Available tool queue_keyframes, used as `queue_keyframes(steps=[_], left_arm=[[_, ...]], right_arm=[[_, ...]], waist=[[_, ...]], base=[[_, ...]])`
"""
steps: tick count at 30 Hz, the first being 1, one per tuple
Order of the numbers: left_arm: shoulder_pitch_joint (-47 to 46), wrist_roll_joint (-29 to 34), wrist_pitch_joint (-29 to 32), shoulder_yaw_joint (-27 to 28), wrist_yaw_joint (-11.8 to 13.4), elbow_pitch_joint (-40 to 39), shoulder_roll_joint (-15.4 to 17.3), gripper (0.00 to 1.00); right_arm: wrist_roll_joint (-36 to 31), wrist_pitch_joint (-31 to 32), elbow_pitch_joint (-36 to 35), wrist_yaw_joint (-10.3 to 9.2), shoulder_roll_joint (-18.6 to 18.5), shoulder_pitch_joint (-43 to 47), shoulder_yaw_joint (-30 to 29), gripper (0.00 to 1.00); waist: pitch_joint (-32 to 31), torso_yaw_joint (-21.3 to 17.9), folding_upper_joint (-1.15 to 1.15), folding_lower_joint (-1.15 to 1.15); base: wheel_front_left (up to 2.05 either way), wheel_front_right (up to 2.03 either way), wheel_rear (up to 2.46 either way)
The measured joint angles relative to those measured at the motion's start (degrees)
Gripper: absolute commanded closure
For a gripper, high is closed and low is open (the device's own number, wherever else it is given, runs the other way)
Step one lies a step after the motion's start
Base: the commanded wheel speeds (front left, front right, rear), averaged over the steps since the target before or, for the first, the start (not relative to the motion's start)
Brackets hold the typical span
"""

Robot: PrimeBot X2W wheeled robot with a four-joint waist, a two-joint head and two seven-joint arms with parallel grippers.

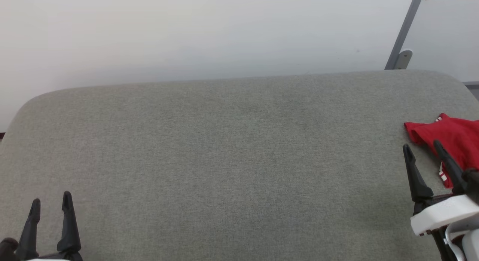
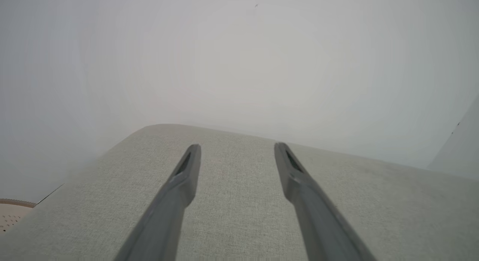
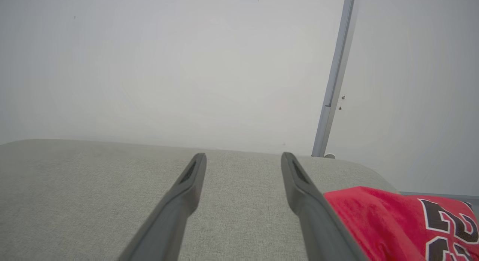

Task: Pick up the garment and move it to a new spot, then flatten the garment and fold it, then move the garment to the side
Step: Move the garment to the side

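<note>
- Moving at the near left corner, the left gripper has its fingers spread wide with nothing between them. It is well apart from the shirt.
- Its wrist view looks along those parted fingers over bare grey table to a pale wall.
- Across the middle, the table's cloth top lies flat, which I judge leaves plenty of room for a new spot.
- Over at the right, the right gripper is also spread wide and holds nothing. It is by far the nearer arm, so I'd expect it to make the pick.
- The shirt lies bunched on the table at the far right, just to the right of that gripper and slightly beyond its tips.
- From the head view, the gripper's right finger crosses in front of the red cloth. I can't tell whether it touches the cloth or hangs above it.
- A reach would have to swing right, since the open gap points at bare table, not at the cloth.
- Most of the shirt is cut off by the picture's edge, so its long axis, its sleeves and how it is crumpled can't be judged. The right wrist view shows part of some black, white-edged figures.
- Behind it, a grey post leans against the wall.
</note>
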Motion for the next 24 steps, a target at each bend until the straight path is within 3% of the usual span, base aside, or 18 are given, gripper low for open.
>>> queue_keyframes(steps=[24], left_arm=[[3.1,0.3,0.0,3.6,0.0,-1.0,-1.8,0.00]], right_arm=[[-1.4,0.0,-4.5,0.00,3.6,5.5,-3.4,0.00]], waist=[[-0.9,1.9,0.00,0.00]], base=[[0.00,0.00,0.00]])
